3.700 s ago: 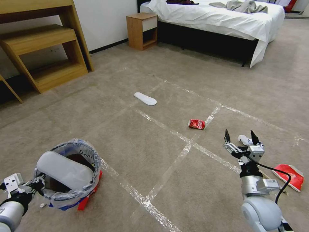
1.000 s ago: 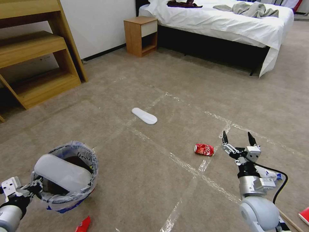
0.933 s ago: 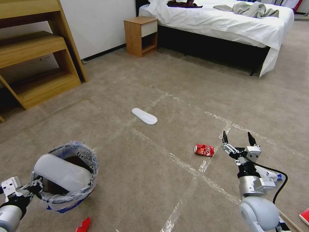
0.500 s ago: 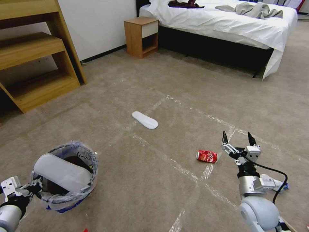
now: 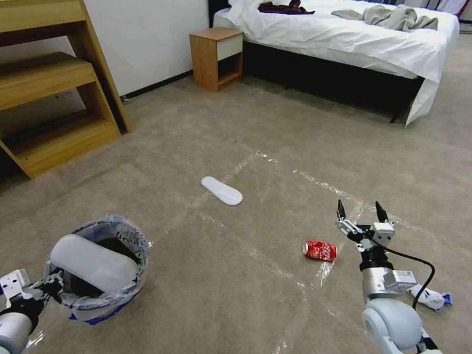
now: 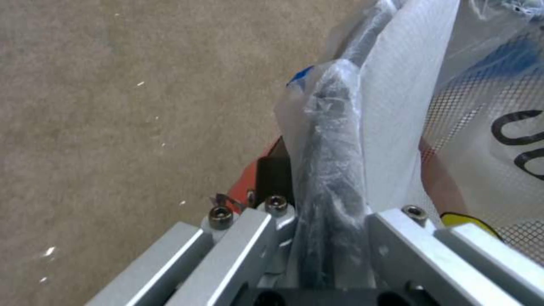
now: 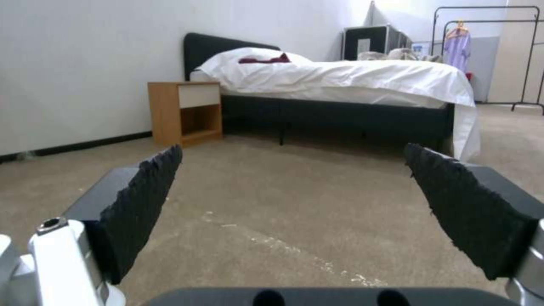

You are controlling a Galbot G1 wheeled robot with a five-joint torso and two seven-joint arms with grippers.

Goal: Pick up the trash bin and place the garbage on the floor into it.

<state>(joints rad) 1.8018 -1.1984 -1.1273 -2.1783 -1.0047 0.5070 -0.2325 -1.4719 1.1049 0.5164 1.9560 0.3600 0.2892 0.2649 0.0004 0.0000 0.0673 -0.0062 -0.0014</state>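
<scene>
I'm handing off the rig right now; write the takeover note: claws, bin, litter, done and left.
Left claw: shut on the trash bin rim, holding it low at the robot's left.
Right claw: open, empty, raised above the floor, just right of the red can.
Done: one white insole lies across the bin's mouth.
Left on the carpet: the can, a second white insole farther ahead, and a white-and-blue scrap beside the right arm.

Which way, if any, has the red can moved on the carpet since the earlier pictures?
No. The red can lies beside the same tape line as before; the camera has shifted, not the can.
</scene>
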